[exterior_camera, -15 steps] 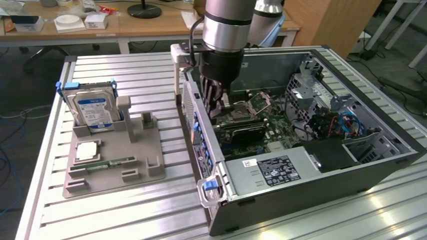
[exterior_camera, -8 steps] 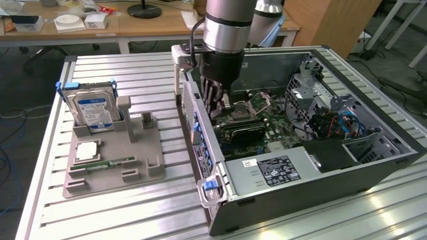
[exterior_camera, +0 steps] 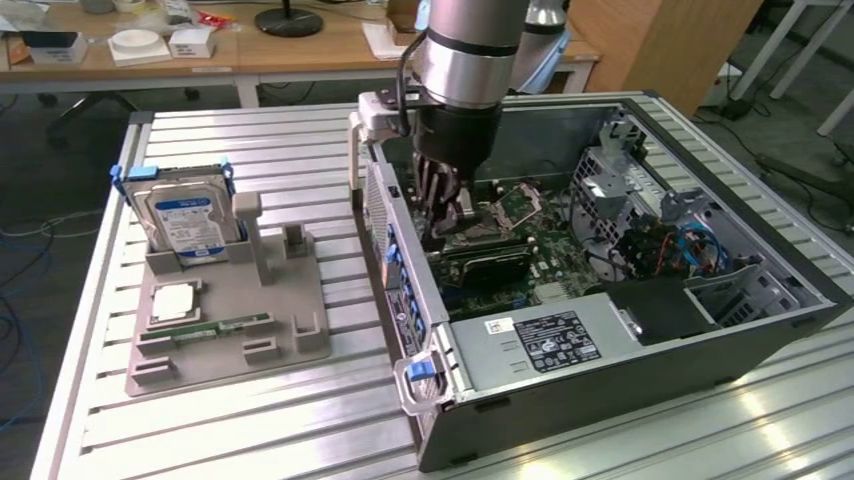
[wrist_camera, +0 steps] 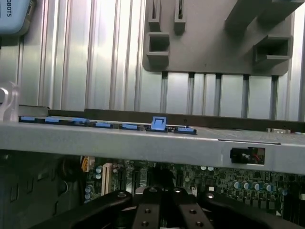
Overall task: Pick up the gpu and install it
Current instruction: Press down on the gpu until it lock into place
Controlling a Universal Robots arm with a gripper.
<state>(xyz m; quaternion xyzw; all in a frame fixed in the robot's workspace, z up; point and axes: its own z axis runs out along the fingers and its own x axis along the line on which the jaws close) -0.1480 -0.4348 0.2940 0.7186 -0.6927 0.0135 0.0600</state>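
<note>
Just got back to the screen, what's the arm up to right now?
The arm has its gripper reaching down inside the open computer case, just above the motherboard. Its fingers are shut, and the gpu stands dark and on edge on the board, off to the side of them; whether it is seated can't be told. On the grey holder tray beside the case, the hard drive stands upright and the memory stick lies flat.

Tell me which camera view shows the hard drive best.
The exterior view: the hard drive stands upright in the grey holder on the slatted table, its blue-white label facing the camera. The wrist view doesn't show it.
</note>
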